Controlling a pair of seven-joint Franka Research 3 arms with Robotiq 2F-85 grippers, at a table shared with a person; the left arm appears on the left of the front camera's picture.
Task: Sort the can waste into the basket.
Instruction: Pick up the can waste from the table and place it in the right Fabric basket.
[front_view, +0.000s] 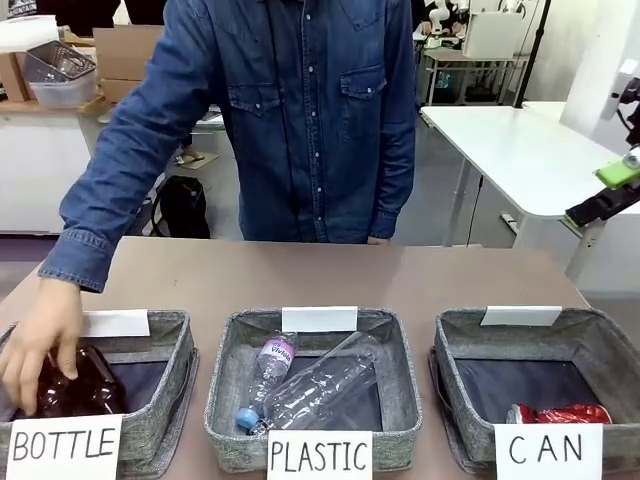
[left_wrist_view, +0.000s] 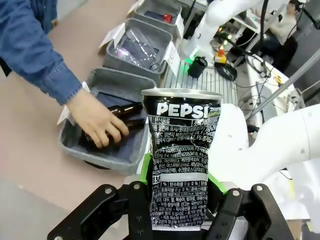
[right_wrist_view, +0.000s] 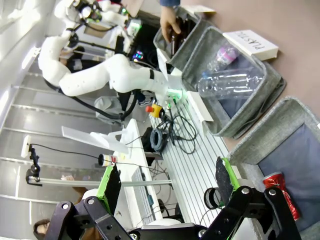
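The left gripper (left_wrist_view: 180, 176) is pinching the black can (left_wrist_view: 182, 140) between its green pads, gripping the lower half and holding it upright in the air. The can is carrying "PEPSI" in white letters on a black band, with dense small print below that is too fine to read. It is hanging near the BOTTLE basket (left_wrist_view: 125, 152), while the CAN basket (left_wrist_view: 150, 6) is sitting well apart from it at the far end of the row. The right gripper (right_wrist_view: 167, 184) is hovering with its fingers spread wide and nothing between them, and the CAN basket (right_wrist_view: 270, 140) is lying just beyond it with the red can (right_wrist_view: 281, 192) resting on its side on the dark bottom. In the front view the three baskets are standing side by side on the brown worktop (front_view: 300, 275), each wearing a white sign: "BOTTLE" (front_view: 65, 447), "PLASTIC" (front_view: 320, 455) and "CAN" (front_view: 548, 450). The person's hand (front_view: 40, 345) is reaching into the BOTTLE basket and touching the brown bottles (front_view: 85, 385), and clear plastic bottles (front_view: 320, 385) are lying in the PLASTIC basket (front_view: 225, 340).
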